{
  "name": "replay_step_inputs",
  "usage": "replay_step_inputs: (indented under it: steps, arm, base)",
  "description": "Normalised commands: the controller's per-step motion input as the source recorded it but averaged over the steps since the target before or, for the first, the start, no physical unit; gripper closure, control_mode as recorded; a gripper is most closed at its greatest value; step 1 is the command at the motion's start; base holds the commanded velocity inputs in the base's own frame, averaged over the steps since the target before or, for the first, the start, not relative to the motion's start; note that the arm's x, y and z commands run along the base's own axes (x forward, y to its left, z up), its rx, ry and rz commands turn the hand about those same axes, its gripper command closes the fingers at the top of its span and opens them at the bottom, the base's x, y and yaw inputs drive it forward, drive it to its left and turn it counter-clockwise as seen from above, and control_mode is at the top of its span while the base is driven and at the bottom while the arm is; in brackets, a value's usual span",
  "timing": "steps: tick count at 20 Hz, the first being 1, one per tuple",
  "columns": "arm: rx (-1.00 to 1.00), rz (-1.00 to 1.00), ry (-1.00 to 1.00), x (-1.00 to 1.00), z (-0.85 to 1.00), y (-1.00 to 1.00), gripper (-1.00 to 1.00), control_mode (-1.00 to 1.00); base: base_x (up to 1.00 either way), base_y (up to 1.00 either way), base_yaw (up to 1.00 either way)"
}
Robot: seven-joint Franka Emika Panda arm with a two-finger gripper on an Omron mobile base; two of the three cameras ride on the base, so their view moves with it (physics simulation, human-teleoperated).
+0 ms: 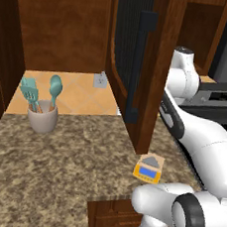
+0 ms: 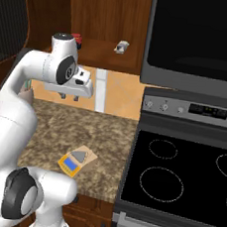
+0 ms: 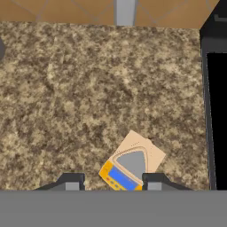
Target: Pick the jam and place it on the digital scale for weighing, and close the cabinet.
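The yellow-orange digital scale (image 1: 148, 168) (image 2: 76, 161) lies on the granite counter near its front edge, its grey plate bare. My gripper (image 2: 69, 97) hangs open well above the counter and points down; in the hand view its fingertips (image 3: 72, 181) frame the scale (image 3: 130, 167) far below, with nothing between them. A small dark-red shape, apparently the jam (image 2: 77, 40), peeks out behind my arm's upper joint on the wooden shelf. The cabinet door (image 1: 129, 37) (image 2: 9, 19), with a ribbed dark panel and a black bar handle (image 1: 138, 63), stands swung open over the counter.
A grey holder with teal utensils (image 1: 42, 115) stands at the counter's back left. A black stove (image 2: 177, 182) adjoins the counter on the right, with a dark microwave (image 2: 198, 40) above it. A wall outlet (image 1: 100, 79) sits on the tiled backsplash.
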Motion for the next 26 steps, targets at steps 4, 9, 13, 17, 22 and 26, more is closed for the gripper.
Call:
replay_step_inputs:
  steps: [4, 9, 13, 17, 22, 26]
  arm:
    - [0.0, 0.0, -0.05, -0.21, 0.0, 0.0, -1.0, -1.0]
    - [0.0, 0.0, -0.04, -0.25, 0.0, 0.0, -1.0, -1.0]
    - [0.0, 0.06, -0.35, -0.51, 0.36, 0.0, -1.0, -1.0]
    - [0.0, 0.16, -0.36, -0.4, 0.59, 0.0, -1.0, -1.0]
    - [0.05, 0.16, -0.27, -0.17, 0.54, 0.0, -1.0, -1.0]
    - [0.09, 0.11, -0.21, -0.01, 0.59, 0.0, -1.0, -1.0]
  base:
    - [0.0, 0.0, 0.0]
    - [0.0, 0.0, 0.0]
    - [0.0, 0.0, 0.0]
    - [0.0, 0.0, 0.0]
    - [0.0, 0.0, 0.0]
    - [0.0, 0.0, 0.0]
